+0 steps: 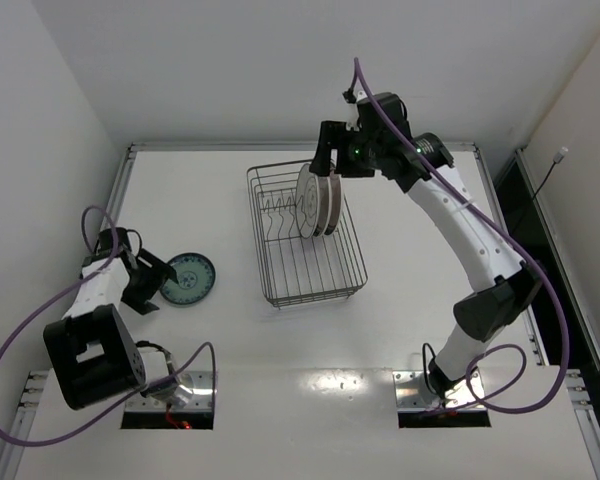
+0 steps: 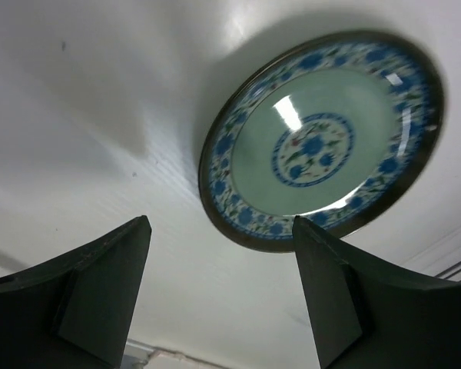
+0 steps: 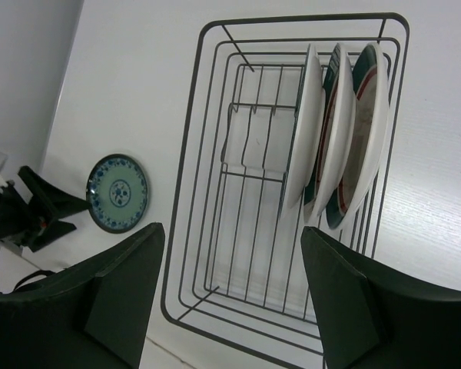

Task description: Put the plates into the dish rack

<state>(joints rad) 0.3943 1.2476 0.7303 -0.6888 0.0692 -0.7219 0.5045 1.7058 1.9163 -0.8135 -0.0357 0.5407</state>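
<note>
Clearly prongs (image 3: 250,142) keep three plates (image 3: 338,131) upright in the rack (image 3: 182,161); right gripper (image 3: 234,231) is spread, left gripper (image 2: 221,231) spread to take the teal plate (image 2: 323,138).

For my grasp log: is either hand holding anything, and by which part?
Nothing is held: left hand open beside the round teal patterned plate, right hand open above the grey wire dish rack.

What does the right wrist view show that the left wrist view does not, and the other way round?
Only the right wrist view: the dish rack with three plates standing on edge in it, and the left gripper, open, beside the teal plate. Only the left wrist view: the teal plate's blue flower border and centre motif in clear detail. Both: the teal plate lying flat on the white table, not gripped.
</note>
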